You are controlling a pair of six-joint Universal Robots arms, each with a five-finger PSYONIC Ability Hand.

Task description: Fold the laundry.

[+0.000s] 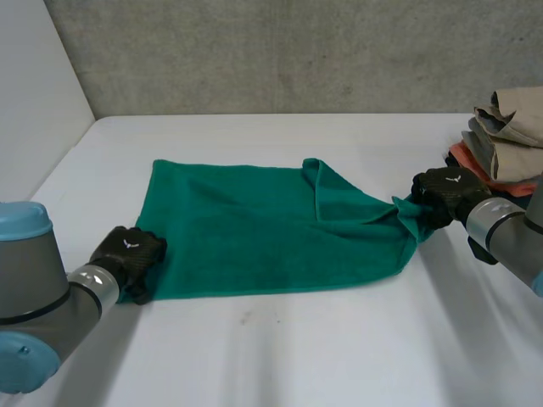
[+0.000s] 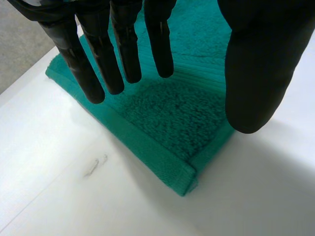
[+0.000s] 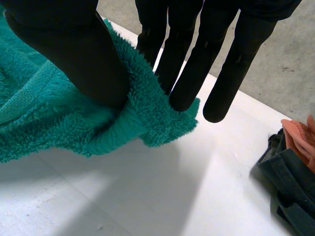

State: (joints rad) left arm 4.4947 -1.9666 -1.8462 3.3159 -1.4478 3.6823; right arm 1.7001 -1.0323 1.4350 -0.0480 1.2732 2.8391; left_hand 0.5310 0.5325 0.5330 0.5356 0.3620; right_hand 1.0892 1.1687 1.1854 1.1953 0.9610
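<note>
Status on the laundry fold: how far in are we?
Done: a stack of cloths sits by the right hand. In hand: that hand pinches the right end of the green towel, and the left hand is open over its near left corner. Left: the towel lies mostly flat, with no fold completed.

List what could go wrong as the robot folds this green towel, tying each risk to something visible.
The left hand is open over the near corner of the green towel, not gripping it; if the right hand pulls, that corner may slide, skewing the fold.
The right hand pinches only a bunched corner, which could slip out.
The stack of folded laundry beside it might get knocked.
</note>
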